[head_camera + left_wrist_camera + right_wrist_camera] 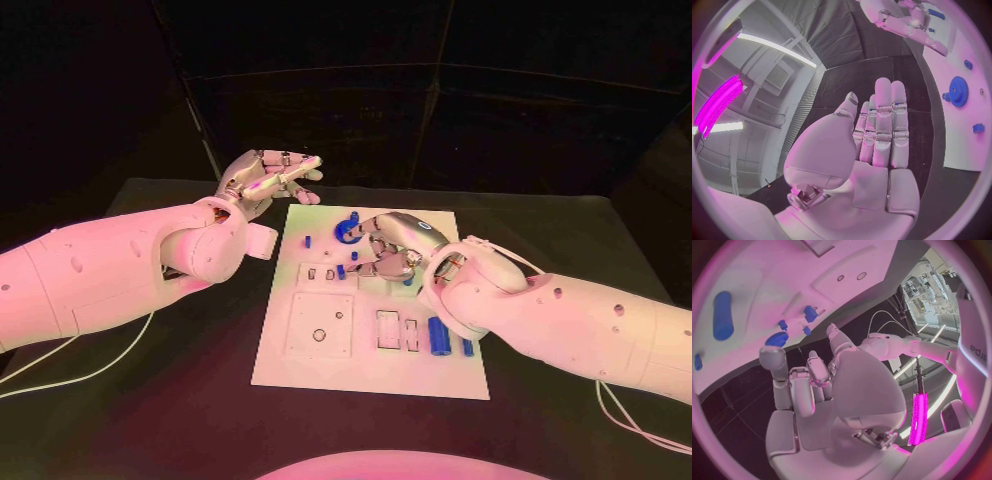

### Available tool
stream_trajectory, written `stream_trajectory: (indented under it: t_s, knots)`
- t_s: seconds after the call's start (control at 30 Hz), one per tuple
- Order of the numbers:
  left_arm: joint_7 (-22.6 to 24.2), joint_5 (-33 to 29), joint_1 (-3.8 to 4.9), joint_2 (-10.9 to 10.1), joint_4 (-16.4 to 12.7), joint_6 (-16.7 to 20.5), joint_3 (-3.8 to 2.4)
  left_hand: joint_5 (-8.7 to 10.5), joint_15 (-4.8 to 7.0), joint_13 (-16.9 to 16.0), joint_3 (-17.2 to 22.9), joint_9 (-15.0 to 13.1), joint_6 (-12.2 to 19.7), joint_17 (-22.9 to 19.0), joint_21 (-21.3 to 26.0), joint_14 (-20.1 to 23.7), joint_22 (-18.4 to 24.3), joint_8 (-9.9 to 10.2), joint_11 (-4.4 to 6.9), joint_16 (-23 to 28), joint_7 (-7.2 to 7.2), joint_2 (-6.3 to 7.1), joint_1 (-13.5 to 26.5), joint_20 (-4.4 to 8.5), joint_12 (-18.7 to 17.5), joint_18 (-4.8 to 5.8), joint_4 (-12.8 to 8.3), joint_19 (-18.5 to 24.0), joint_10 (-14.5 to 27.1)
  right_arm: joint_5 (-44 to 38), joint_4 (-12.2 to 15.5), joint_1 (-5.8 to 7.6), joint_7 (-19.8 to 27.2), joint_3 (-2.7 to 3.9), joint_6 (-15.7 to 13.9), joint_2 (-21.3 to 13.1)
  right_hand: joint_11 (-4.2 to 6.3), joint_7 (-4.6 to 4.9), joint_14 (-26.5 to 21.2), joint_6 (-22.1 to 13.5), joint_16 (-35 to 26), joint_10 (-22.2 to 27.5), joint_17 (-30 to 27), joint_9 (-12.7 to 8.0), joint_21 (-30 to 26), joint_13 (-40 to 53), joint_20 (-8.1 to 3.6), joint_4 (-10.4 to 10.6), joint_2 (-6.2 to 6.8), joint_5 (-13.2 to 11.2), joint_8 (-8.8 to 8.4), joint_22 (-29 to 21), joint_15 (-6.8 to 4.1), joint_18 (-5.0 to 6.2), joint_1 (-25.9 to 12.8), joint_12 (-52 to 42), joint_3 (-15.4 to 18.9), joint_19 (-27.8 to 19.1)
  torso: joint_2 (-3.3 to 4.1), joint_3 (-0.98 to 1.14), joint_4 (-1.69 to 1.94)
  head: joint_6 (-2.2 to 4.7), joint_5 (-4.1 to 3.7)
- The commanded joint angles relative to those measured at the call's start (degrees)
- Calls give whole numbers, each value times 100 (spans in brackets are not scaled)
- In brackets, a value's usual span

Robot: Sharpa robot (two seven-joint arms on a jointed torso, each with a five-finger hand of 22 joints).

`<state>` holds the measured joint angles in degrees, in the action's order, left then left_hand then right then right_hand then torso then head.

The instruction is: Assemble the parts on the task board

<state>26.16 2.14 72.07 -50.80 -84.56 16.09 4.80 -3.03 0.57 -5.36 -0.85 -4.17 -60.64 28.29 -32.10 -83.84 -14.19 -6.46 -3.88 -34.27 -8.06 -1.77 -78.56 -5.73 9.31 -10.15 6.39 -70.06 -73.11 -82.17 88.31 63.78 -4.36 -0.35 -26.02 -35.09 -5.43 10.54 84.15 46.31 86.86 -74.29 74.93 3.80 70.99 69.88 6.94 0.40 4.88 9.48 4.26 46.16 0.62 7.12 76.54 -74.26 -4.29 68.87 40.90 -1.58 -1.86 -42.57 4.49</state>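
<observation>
Two arms are seen, each clad in smooth white rounded shells; small dark screw recesses are dotted along the left arm (101,270) and the right arm (577,325). A bulbous white wrist housing is fitted ahead of each forearm. The left hand (267,180) and right hand (387,245) are built of silver metal segments with pale pads. Thin white cables are looped beneath both forearms.
</observation>
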Motion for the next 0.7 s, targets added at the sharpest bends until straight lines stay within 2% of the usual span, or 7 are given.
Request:
stream_trajectory:
  t_s: [0.03, 0.1, 0.2, 0.33, 0.37, 0.47, 0.7]
  knots:
    - [-677, 871, 9, -13, 41, -256, -4, 45, 98, -112, -6, -12, -96, 1828, -325, -382, -186, -2, 80, -1886, 57, -3, 91, 111, 105, -21, 65, -215, -302, 590, 200, 77, 878, 29, -214, -229, 3, -6, 402, 1, -19, -41, 713, 11, -28, -18, 0, 10, -9, 15, 41, -18, 28, 81, 35, -16, 26, -43, -53, 17, -3, -1, 25]
    - [-989, 1245, 9, -38, 56, -291, -5, -3, 170, -331, -75, -44, -179, 3410, -934, -432, -698, -21, 189, -3377, 136, 44, 239, 191, 346, 16, 139, -504, -595, 902, 358, 132, 918, 75, -112, -484, 1, -2, 393, 22, -36, -23, 679, 19, -41, -43, 0, 29, -22, 25, 74, -43, 28, 85, 38, 0, 39, -56, -76, 22, 10, -14, 35]
    - [-1593, 1877, 13, -90, 41, -424, -6, -8, 249, -729, -130, -132, -356, 5075, -2698, -532, -2919, -131, 280, -4773, 227, 21, 431, 277, 812, 308, 236, -1024, -879, 1392, 508, 228, 914, 114, 10, -824, -5, 8, 386, 70, -49, -30, 654, 32, -53, -43, 1, 53, -62, 53, 138, -61, 31, 87, 59, -7, 49, -64, -112, 35, 17, -23, 53]
    - [-2506, 2603, 55, -101, 20, -682, -7, -4, 299, -1436, -136, -280, -411, 5573, -3360, -530, -3693, -255, 352, -5173, 276, -70, 542, 345, 1550, 392, 284, -1096, -754, 1840, 551, 332, 874, 135, 113, -1138, -6, 7, 379, 94, -64, -35, 625, 37, -67, -46, 2, 73, -86, 75, 176, -88, 32, 91, 60, -10, 61, -75, -157, 55, 21, -31, 67]
    - [-2788, 2785, 84, -87, 27, -826, -7, -195, 360, -2352, -184, -428, -364, 5664, -3467, -511, -3779, -360, 370, -5252, 289, -80, 627, 360, 2462, 383, 310, -1055, -437, 1959, 536, 364, 863, 138, 135, -1207, -6, 7, 378, 96, -66, -36, 621, 38, -69, -46, 2, 77, -89, 78, 180, -92, 32, 92, 58, -11, 63, -77, -172, 63, 17, -37, 75]
    - [-3509, 3328, 167, -11, 57, -1169, -7, 26, 288, -3475, -282, -567, -286, 5783, -3845, -528, -4336, -470, 356, -5330, 342, -82, 726, 360, 3528, 465, 368, -1217, -273, 2234, 451, 435, 828, 145, 174, -1350, -5, 5, 375, 104, -74, -39, 606, 39, -78, -48, 2, 96, -106, 93, 202, -110, 31, 95, 47, -13, 76, -83, -203, 79, 24, -48, 78]
    - [-4775, 4544, 375, 369, 278, -1877, 14, 29, 340, -4843, -531, -858, -205, 6015, -4191, -580, -4845, -791, 386, -5478, 364, -193, 1067, 370, 4858, 543, 692, -1355, -273, 2482, 282, 522, 678, 149, 220, -1472, -1, 1, 369, 116, -88, -44, 578, 41, -91, -51, 0, 117, -120, 125, 232, -137, 29, 100, 40, -17, 94, -93, -244, 122, 29, -67, 113]
